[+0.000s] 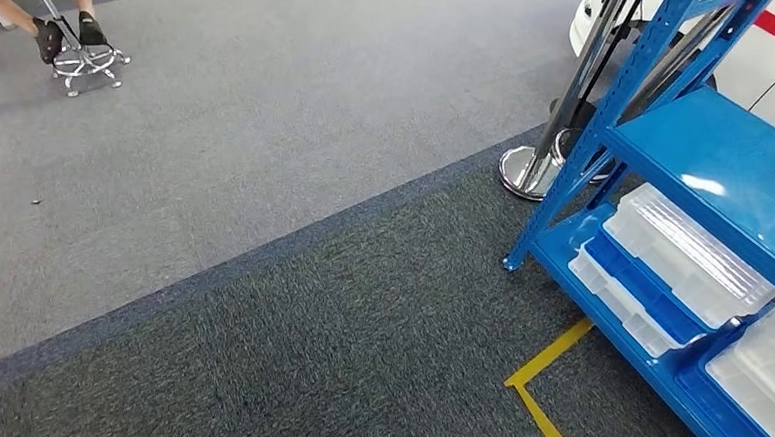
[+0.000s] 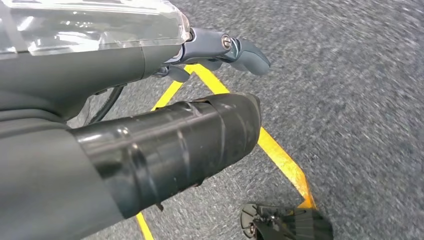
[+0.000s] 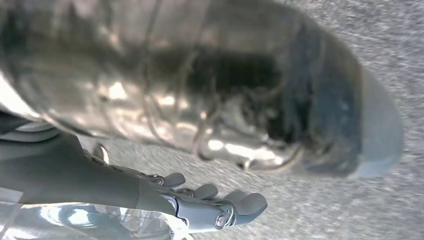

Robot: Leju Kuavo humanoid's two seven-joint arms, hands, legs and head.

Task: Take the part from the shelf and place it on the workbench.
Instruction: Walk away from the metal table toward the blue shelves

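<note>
The left robot hand (image 2: pixel 165 60) is held spread, its grey fingers (image 2: pixel 247 52) stretched apart from the thick dark thumb (image 2: pixel 200 135), and nothing is gripped. Below it, speckled grey carpet (image 2: pixel 350 100) crossed by a yellow tape line (image 2: pixel 280 155) is seen through the gap. The right robot hand (image 3: pixel 165 200) is likewise spread and empty above blurred carpet. In the head view, a blue metal shelf (image 1: pixel 712 155) is seen carrying clear plastic lidded boxes (image 1: pixel 687 256) on its lower level; the part itself cannot be made out, and its place relative to either robot hand cannot be told.
</note>
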